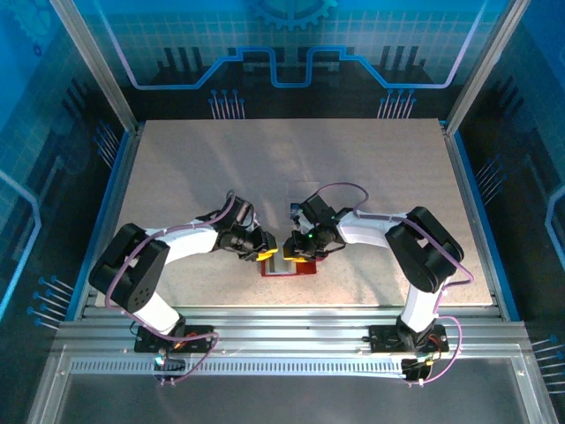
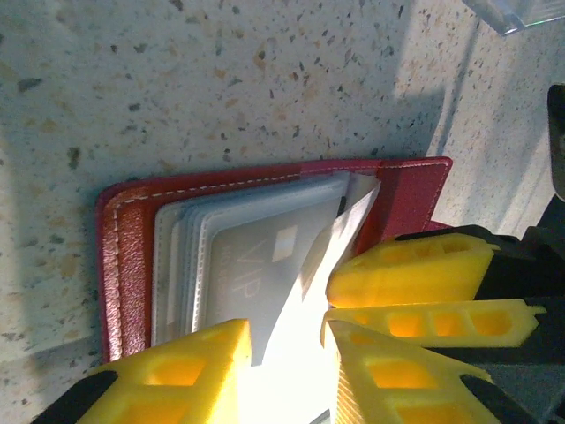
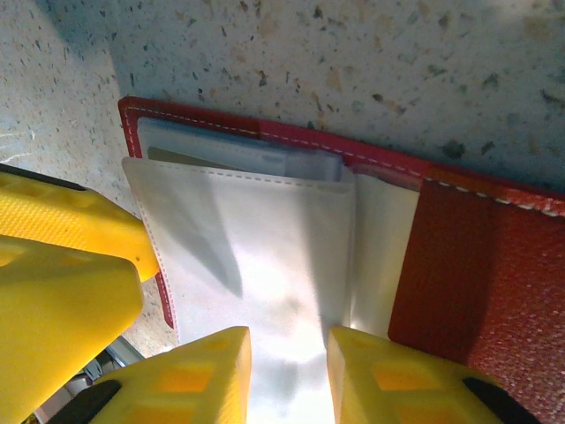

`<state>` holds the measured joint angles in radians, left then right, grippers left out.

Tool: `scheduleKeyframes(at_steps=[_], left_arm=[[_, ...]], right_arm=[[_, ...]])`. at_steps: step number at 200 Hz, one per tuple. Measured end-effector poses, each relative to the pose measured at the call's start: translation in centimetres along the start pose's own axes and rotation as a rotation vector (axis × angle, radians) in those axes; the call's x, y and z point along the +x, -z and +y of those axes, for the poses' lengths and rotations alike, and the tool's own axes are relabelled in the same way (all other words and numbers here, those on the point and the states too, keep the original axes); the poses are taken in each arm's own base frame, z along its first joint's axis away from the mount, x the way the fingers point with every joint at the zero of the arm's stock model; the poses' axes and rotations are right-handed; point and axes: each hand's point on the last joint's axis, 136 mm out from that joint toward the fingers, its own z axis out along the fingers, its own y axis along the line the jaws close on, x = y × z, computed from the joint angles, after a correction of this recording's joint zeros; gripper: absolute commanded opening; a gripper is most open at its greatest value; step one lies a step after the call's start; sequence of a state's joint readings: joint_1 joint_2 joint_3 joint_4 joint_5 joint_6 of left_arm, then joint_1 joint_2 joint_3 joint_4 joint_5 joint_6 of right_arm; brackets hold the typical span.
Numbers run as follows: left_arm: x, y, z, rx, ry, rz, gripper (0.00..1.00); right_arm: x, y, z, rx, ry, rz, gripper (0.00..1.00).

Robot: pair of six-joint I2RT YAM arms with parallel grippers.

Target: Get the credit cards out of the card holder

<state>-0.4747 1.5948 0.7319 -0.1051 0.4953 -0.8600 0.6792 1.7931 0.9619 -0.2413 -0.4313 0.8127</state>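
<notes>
A small red card holder (image 1: pixel 287 268) lies open and flat on a pale speckled bench (image 1: pixel 177 177), close to its near edge. Two robot arms reach in from either side and meet right over it. Seen from above, the arms cover most of the holder and only a strip of red shows beneath them. From the left wrist, the holder's stitched red cover frames a stack of greyish clear pockets. One of the credit cards (image 2: pixel 252 265), pale and printed with the letters VIP, sits fully inside the front pocket. From the right wrist, a clear pocket leaf (image 3: pixel 256 247) is turned up and catches bright light, with the edges of further pockets tucked behind it. The left fingers (image 2: pixel 177 375), yellow and blocky, stand a little apart at the bottom of their own view, and the lit leaf runs down into the gap between them. Whether they are pinching it cannot be told. The right fingers (image 3: pixel 406 380) are likewise a little apart with the same leaf passing between them, and here too it is unclear whether they clamp it or only rest on it. A corner of a clear plastic tray (image 2: pixel 519 12) sits on the bench beyond the holder. The task looks to be at an early stage: the holder is open and the pockets are being parted. The visible card is still seated in its sleeve, so the pulling out appears to be still ahead.
</notes>
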Motion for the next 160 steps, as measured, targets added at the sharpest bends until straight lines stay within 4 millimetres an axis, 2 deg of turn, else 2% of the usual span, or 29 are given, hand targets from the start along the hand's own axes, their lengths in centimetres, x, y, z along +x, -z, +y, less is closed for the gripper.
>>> scheduleKeyframes(at_steps=[106, 160], left_arm=[[-0.1, -0.4, -1.0, 0.044, 0.002, 0.006, 0.27], [0.1, -0.6, -1.1, 0.045, -0.004, 0.012, 0.27]], right_arm=[[0.1, 0.1, 0.0, -0.002, 0.0, -0.003, 0.29], [-0.1, 2.3, 1.1, -0.03, 0.016, -0.048, 0.29]])
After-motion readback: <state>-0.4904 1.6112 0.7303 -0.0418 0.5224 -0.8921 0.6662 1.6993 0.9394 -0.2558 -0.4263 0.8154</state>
